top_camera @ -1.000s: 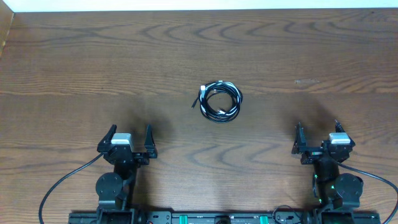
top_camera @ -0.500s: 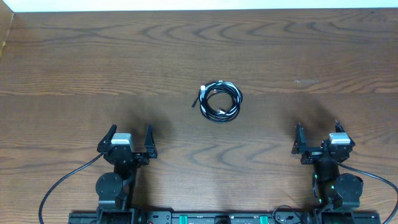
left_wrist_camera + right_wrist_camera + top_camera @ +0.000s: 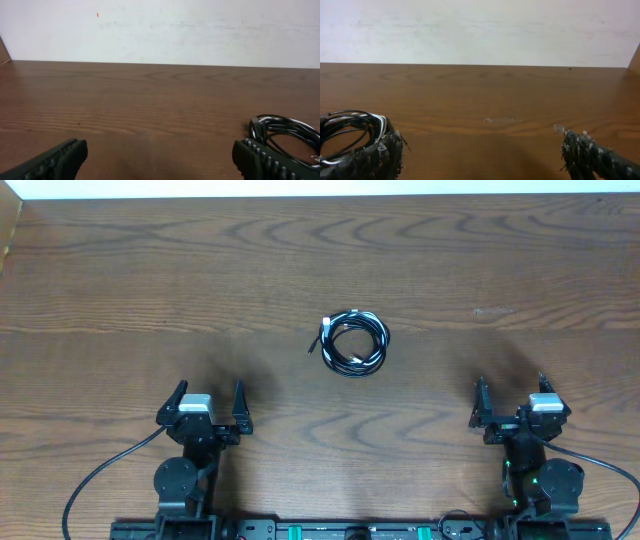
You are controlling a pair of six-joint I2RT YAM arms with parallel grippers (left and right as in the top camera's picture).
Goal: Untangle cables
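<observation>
My left tool [image 3: 210,388] and right tool [image 3: 510,383], both black and two-fingered, sit toward the near edge of the broad, dark brown wood-grain surface [image 3: 120,280]. Each has its fingers spread wide and grips nothing. The cables [image 3: 354,343], thin black cords and a white one tangled in a small coil, lie near the middle of the surface, well apart from both tools.

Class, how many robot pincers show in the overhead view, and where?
2. The left pincer is lower left of the cables, the right pincer lower right; none seems hidden.
</observation>
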